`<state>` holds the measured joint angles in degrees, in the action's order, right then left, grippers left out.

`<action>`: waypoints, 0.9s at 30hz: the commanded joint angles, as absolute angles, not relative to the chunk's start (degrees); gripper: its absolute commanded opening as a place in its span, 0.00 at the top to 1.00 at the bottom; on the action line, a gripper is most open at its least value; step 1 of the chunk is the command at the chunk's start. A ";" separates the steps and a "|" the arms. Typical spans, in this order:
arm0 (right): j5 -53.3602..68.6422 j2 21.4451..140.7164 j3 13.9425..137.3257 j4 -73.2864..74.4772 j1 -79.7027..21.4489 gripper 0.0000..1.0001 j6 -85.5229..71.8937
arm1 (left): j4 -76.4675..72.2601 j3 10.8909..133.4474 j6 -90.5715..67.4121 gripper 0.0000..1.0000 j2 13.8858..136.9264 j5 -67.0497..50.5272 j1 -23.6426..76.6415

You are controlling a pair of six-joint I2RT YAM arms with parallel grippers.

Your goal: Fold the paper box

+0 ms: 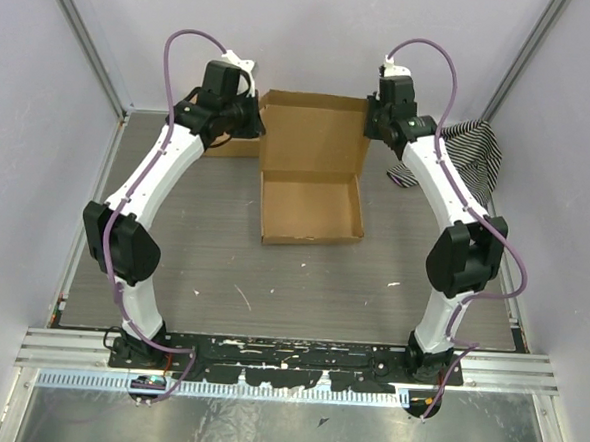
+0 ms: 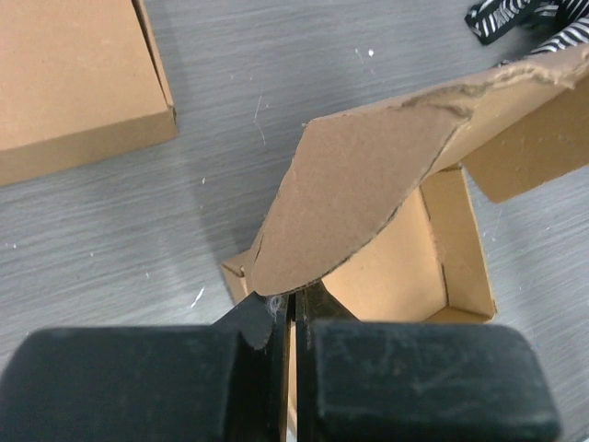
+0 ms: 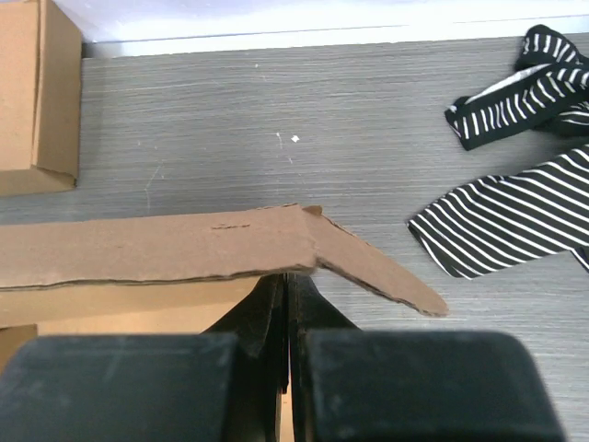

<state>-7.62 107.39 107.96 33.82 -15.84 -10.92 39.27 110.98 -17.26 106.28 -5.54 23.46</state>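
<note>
paper box [image 1: 311, 197] sits on the table [image 1: 271, 280] a bit toward 12 o'clock from centre. its tray is already walled and its lid panel is raised on the 12 o'clock side. my left gripper [image 2: 293, 308] is clenched on the rounded ear flap at the lid's 10 o'clock corner. my right gripper [image 3: 287, 285] is clenched on the lid edge at the 2 o'clock corner, just beside its ear flap.

step in hand, as i judge it: close the lid. to do it well i swing both corners toward 6 o'clock together and keep them level. i turn the ears inward so they slip inside the side walls. the lid edge looks ragged, so no twisting. nothing pins the tray, so it may slide.

smaller box [image 1: 234, 147] is near at 10 o'clock, striped cloth [image 1: 475, 152] at 2 o'clock, both apart from the lid's path.
</note>
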 commanded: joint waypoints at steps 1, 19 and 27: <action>-14.71 98.82 98.24 16.80 -18.89 0.99 -10.79 | 31.58 108.18 -18.90 0.92 104.37 -6.17 23.85; -28.85 83.06 69.02 -4.04 -27.11 0.99 -9.95 | 25.22 87.48 -22.04 0.89 94.78 -4.77 24.95; -31.65 79.72 64.20 -0.05 -28.02 0.99 -14.85 | 23.76 81.18 -24.68 0.83 89.31 -4.71 26.01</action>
<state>-28.49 84.53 65.87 1.85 -27.55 -10.94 27.33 83.37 -22.33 93.03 -4.36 25.04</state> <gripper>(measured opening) 0.065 0.159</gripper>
